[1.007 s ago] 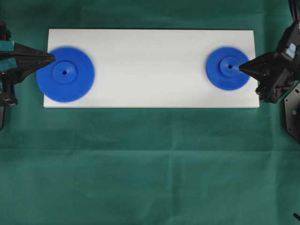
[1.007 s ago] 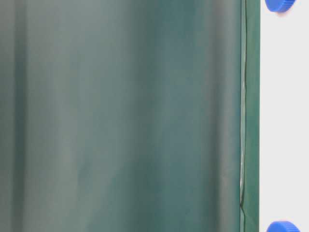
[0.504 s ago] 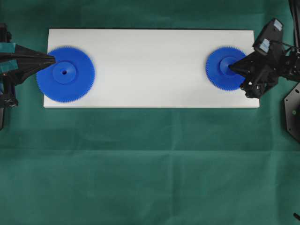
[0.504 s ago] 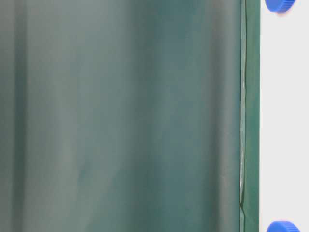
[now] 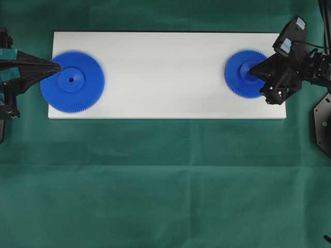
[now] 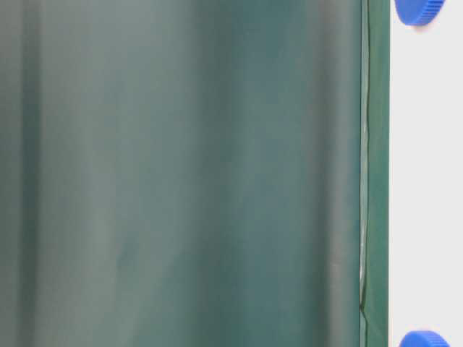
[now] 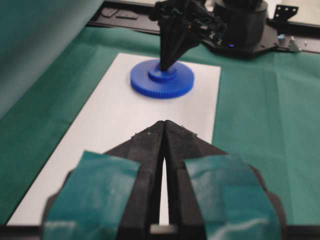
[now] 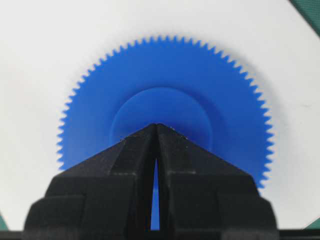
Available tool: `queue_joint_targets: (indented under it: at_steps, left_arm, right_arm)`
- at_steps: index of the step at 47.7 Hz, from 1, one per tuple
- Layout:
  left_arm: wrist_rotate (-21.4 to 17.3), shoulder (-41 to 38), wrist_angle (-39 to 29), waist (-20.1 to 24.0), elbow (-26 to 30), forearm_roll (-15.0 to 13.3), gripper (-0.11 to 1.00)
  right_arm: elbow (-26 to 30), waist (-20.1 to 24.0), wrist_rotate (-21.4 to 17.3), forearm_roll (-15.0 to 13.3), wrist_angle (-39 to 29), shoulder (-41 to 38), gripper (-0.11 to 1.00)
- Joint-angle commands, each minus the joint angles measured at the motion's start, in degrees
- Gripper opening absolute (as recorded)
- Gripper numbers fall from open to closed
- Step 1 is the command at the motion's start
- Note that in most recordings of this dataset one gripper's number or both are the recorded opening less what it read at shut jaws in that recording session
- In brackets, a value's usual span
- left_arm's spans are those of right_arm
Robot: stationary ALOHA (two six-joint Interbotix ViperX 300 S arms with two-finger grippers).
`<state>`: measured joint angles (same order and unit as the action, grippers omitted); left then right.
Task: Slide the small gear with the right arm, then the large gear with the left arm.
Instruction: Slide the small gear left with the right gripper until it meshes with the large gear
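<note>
The worktop (image 5: 155, 181) is covered with a green cloth, and on it lies a long white board (image 5: 165, 72) that carries both gears. The large gear (image 5: 72, 81) lies flat at the left end of the board, with the left claw (image 5: 58, 65) high above its rim; in the left wrist view the taped fingers are pressed together. The small gear (image 5: 245, 74) lies flat at the right end, and the right claw (image 5: 252, 72) has its closed tip on the raised hub, as the right wrist view shows: the two black fingers meet at the point and hold nothing. I judge both gears to be light, stiff plastic that should glide easily on the smooth board, so a steady push at the hub seems better than any grip; the fine teeth look delicate and a tip pressed there could slip off. Between the two gears the board is bare, so nothing blocks the path toward the middle.
</note>
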<state>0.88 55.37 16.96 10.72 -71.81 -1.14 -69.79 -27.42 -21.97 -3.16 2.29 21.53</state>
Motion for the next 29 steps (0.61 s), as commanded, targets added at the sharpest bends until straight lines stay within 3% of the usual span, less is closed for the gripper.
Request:
queue_joint_targets:
  at_steps: [1,29]
  left_arm:
    - [0.0,-0.26,0.62,0.18,0.62,-0.09,0.0]
    - [0.0,0.44,0.62,0.09,0.18,-0.09,0.0]
  right_arm:
    - [1.49,-0.35,0.18,-0.26,0.26,-0.26,0.5]
    - [2.29,-0.35,0.18,-1.14,-0.53,-3.52,0.5]
